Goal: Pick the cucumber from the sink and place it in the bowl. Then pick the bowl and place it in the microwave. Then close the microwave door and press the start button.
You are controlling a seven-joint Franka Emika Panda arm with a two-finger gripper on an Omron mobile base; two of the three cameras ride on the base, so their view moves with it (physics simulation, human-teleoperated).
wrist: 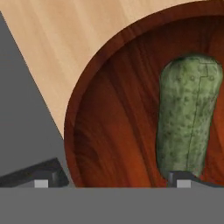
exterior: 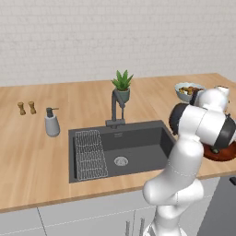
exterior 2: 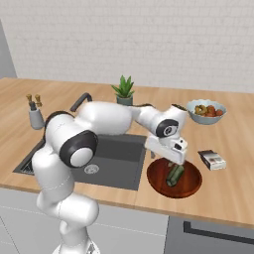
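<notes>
wooden counter under white brick wall

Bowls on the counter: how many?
2. The reddish-brown bowl sits right of the sink, holding the cucumber; the fruit bowl stands farther back.

Just under my open gripper lies a mottled, speckled green stubby cucumber in a reddish-brown, dark-grained wooden bowl, beside pale wood-grain counter.
</notes>
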